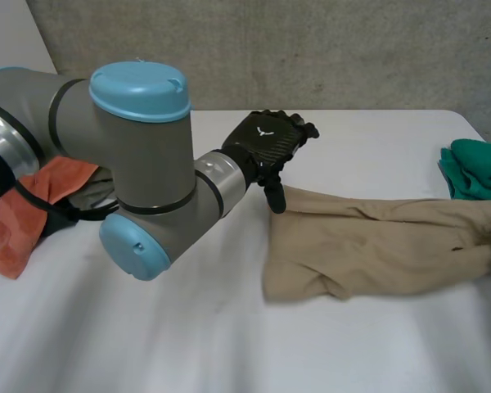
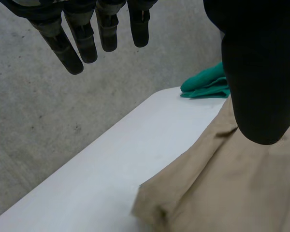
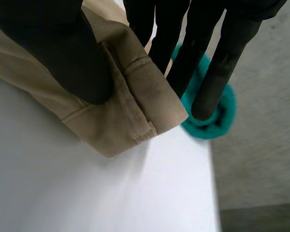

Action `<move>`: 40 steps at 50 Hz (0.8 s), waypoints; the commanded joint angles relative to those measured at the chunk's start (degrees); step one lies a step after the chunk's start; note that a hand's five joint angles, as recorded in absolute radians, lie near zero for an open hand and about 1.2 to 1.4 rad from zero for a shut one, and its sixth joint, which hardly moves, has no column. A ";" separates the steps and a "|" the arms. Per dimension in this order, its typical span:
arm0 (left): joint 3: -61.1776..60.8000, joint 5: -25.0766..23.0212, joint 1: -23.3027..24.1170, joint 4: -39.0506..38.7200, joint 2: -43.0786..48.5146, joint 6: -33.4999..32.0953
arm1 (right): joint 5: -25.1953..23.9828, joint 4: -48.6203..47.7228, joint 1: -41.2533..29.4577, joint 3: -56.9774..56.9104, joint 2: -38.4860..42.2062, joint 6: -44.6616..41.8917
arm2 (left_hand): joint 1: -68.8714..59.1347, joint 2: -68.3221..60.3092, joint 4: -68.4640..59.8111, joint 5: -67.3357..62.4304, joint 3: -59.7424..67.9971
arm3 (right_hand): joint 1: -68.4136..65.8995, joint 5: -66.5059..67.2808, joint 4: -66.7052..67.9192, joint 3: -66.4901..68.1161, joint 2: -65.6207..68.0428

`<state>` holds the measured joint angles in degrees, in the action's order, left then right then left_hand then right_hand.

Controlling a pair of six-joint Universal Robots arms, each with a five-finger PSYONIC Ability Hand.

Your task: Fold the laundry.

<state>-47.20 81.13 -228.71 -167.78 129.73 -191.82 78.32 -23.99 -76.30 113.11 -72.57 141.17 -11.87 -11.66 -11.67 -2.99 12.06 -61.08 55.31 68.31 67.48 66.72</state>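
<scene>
Currently, left hand (image 1: pixel 266 143) sits at one end of the beige trousers (image 1: pixel 376 246), fingers straight, holding nothing. At the opposite end, right hand (image 3: pixel 63 53) pinches them between thumb and fingers, beside a green cloth (image 1: pixel 479 168).

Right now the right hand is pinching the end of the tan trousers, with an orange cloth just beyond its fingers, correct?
Not orange. The right hand does pinch the end of the tan trousers, but a green cloth lies just beyond its fingers, as the right wrist view shows.
</scene>
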 commanded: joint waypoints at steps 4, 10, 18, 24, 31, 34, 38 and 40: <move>-4.13 -0.36 -3.67 -0.44 -3.96 0.31 | -2.73 3.78 -5.51 -6.76 1.82 -22.85 | 1.87 1.66 1.67 2.99 -2.06 | -18.92 14.69 11.69 12.52 13.28; -4.74 -0.01 -5.51 -0.44 -5.54 1.19 | -10.19 -3.25 -19.67 -6.94 0.77 -33.67 | 1.87 1.66 1.67 2.99 -2.06 | -18.92 14.69 11.69 12.52 13.28; -5.71 1.48 -6.75 -0.71 -7.74 3.21 | -26.36 -5.55 -31.89 -4.74 4.01 -36.49 | 1.87 1.66 1.67 2.99 -2.06 | -18.92 14.69 11.69 12.52 13.28; -5.10 4.99 -6.84 -0.62 -8.61 3.21 | -29.01 -0.81 -33.39 -6.58 4.29 -35.54 | 1.87 1.66 1.67 2.99 -2.06 | 40.25 -44.47 -47.48 -46.64 -45.88; -0.71 7.81 -6.13 -1.58 -8.27 3.12 | -23.31 -0.18 -31.11 -8.17 -5.55 -9.65 | 1.87 1.66 1.67 2.99 -2.06 | 51.08 -55.31 -58.31 -57.48 -56.72; 3.15 8.60 -4.91 -2.11 -7.21 3.12 | -18.04 -0.53 -27.60 -8.69 -10.82 10.57 | 1.87 1.66 1.67 2.99 -2.06 | 51.08 -55.31 -58.31 -57.48 -56.72; 9.47 8.08 -1.57 -2.29 -3.36 2.77 | -10.75 2.00 -20.06 -9.49 -14.43 28.43 | 1.87 1.66 1.67 2.99 -2.06 | 51.08 -55.31 -58.31 -57.48 -56.72; 11.59 7.46 -0.25 -2.02 -1.42 2.51 | -9.50 4.72 -17.59 -9.75 -14.44 30.12 | 1.87 1.66 1.67 2.99 -2.06 | 51.08 -55.31 -58.31 -57.48 -56.72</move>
<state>-42.95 89.61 -232.90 -169.83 123.31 -188.78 61.32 -23.61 -102.60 104.14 -83.35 153.30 -11.87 -11.67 -11.66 -2.99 12.06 -12.43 2.82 12.02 11.80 11.81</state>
